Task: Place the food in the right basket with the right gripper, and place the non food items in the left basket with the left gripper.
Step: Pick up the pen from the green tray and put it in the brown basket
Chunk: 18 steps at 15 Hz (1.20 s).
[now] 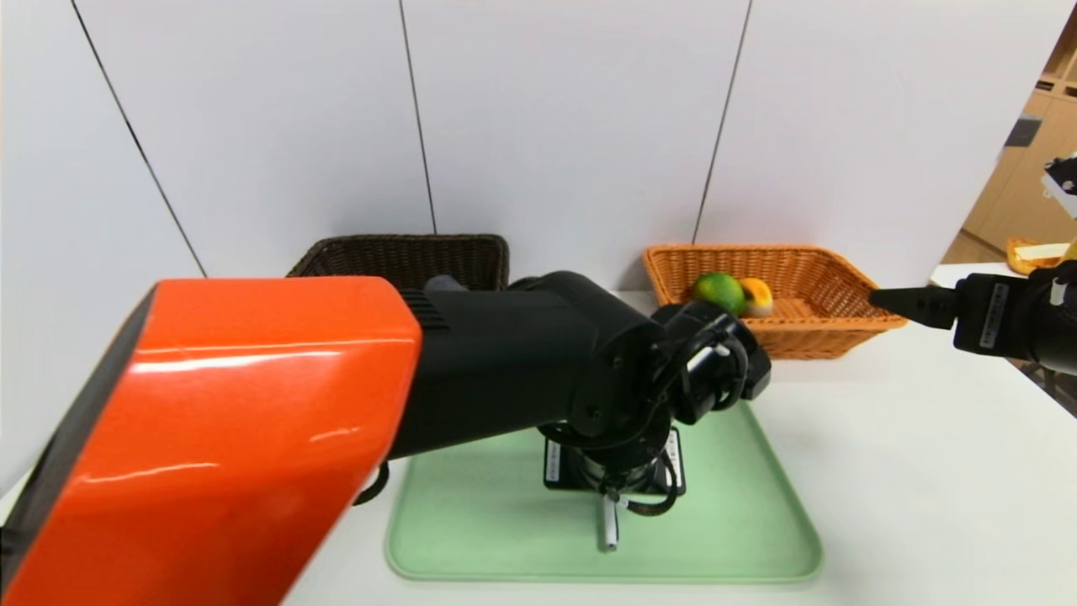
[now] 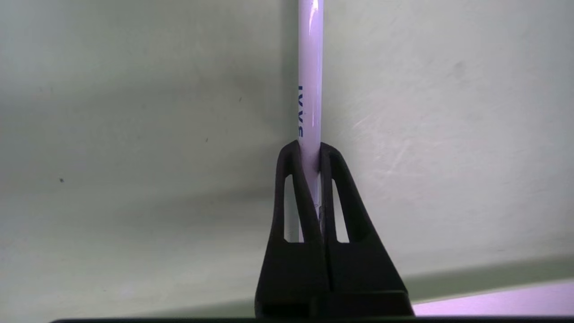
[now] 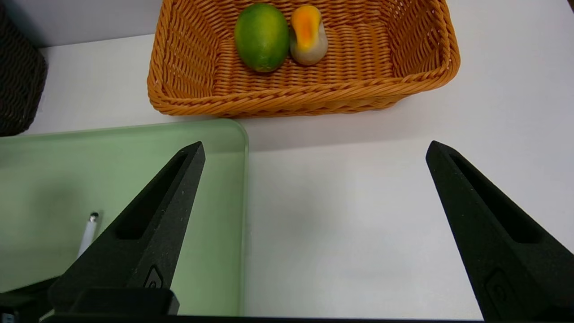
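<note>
My left gripper points down onto the green tray and is shut on a slim white pen. The pen's end sticks out below the wrist toward the tray's front. In the orange wicker right basket lie the green lime and, touching it, the pale gourd with an orange top. Behind my left arm stands the dark brown left basket, with something grey showing inside. My right gripper hovers open and empty beside the orange basket, over bare table.
My left arm's orange cover hides the table's left side and part of the dark basket. Both baskets stand against the white wall. White tabletop lies right of the tray. The table's right edge is near my right arm.
</note>
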### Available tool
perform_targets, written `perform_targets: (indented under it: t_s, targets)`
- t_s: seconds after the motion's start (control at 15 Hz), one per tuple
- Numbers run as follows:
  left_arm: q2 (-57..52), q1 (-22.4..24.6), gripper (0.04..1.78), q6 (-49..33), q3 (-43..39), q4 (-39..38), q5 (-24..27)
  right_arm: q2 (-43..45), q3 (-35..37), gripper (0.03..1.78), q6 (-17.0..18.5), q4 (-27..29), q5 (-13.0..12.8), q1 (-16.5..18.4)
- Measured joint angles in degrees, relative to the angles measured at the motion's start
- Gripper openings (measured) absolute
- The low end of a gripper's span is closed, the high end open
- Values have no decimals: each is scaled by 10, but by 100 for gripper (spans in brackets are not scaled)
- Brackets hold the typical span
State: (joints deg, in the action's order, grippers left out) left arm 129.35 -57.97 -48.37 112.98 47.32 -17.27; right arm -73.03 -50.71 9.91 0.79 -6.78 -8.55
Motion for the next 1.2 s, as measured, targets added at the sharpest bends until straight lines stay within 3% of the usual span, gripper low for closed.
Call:
perform_targets:
  t_s: [0.33, 0.6, 0.87, 1.2]
  targets:
    - [-93, 45, 5, 8, 1, -83, 2, 10, 5, 170, -4, 0, 0, -1]
    - [-163, 159, 5, 8, 1, -156, 2, 12, 3, 170, -11, 0, 0, -7]
    - [-191, 286, 5, 19, -2, -159, 2, 11, 2, 170, -12, 0, -1, -24]
    - [-160, 394, 5, 7, -5, -163, 3, 11, 2, 170, -11, 1, -2, -34]
